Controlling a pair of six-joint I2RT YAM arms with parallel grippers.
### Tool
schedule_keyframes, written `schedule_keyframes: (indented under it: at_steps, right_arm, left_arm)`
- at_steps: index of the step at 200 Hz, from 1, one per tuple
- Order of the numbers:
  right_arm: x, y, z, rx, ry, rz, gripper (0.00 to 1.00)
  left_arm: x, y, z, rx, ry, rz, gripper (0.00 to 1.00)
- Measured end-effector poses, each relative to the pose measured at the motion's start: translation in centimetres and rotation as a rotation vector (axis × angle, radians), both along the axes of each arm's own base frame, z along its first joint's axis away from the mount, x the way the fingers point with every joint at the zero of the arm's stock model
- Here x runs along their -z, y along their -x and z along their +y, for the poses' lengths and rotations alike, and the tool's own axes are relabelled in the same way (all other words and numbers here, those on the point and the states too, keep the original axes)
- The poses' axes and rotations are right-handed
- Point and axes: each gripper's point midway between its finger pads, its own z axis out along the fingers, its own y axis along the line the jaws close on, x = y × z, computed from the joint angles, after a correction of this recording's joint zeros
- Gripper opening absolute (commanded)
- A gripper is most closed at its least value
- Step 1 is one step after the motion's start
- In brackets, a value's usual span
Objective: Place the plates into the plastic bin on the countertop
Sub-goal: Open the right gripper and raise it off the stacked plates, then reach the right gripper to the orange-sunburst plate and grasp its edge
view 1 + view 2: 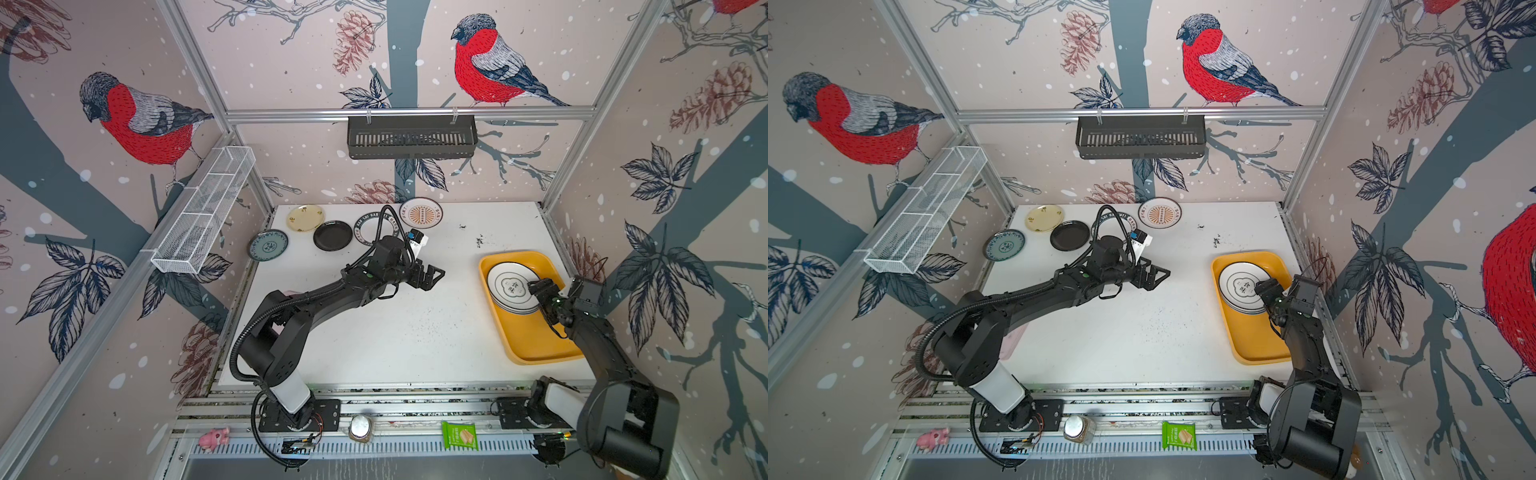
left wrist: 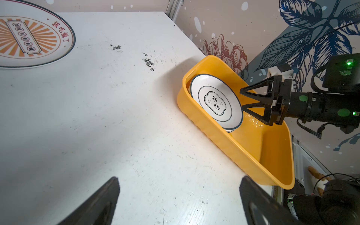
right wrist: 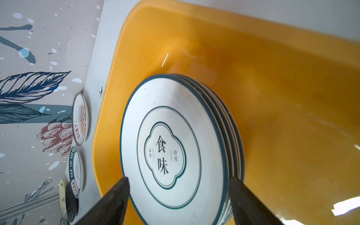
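The yellow plastic bin sits at the right of the white countertop. In its far end lies a stack of plates; the top one is white with a black emblem. My right gripper is open at the stack's right rim, its fingers apart on either side of the top plate. My left gripper hangs open and empty over the countertop's middle. Along the back left lie a blue-grey plate, a cream-yellow one, a black one, a white lettered one partly behind cable, and an orange sunburst one.
A black slotted basket hangs on the back rail and a white wire-mesh basket on the left wall. A pink toy, a jar and a green packet lie on the front rail. Aluminium posts frame the countertop.
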Motion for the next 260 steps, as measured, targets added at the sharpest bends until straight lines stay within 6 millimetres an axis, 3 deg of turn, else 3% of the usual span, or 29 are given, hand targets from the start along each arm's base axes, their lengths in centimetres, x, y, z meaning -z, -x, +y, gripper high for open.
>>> schedule_keyframes:
  at_steps: [28, 63, 93, 147, 182, 209, 232, 260]
  right_arm:
    - [-0.5, 0.2, -0.1, 0.007, 0.022, 0.011, 0.89]
    - [-3.0, 0.3, 0.1, -0.003, 0.083, -0.026, 0.98]
    - [-4.6, 0.9, 0.3, 0.004, 0.117, -0.048, 0.99]
    - [-7.5, 1.0, 2.7, -0.06, 0.163, -0.114, 1.0]
    - [-8.2, 1.0, 5.1, -0.104, 0.183, -0.14, 1.0]
    - [-8.3, 0.7, 7.3, -0.144, 0.199, -0.143, 1.0]
    - [-9.0, -0.1, 9.2, -0.179, 0.211, -0.164, 1.0]
    - [-10.3, -1.7, 11.5, -0.225, 0.215, -0.206, 1.0]
  left_arm:
    - [0.2, -0.3, -0.2, 0.0, 0.0, 0.001, 0.96]
    - [0.2, -0.4, -0.3, -0.002, 0.006, -0.003, 0.96]
    - [0.3, -0.3, -0.3, -0.003, 0.009, -0.005, 0.97]
    - [-0.6, 0.3, 0.4, -0.016, 0.029, -0.011, 0.96]
    - [-2.4, 1.9, 2.6, -0.054, 0.031, -0.043, 0.96]
    - [-5.1, 3.2, 4.7, -0.102, 0.032, -0.088, 0.96]
    - [-7.5, 4.0, 6.8, -0.156, 0.021, -0.141, 0.97]
    - [-8.9, 5.0, 9.6, -0.236, -0.007, -0.17, 0.96]
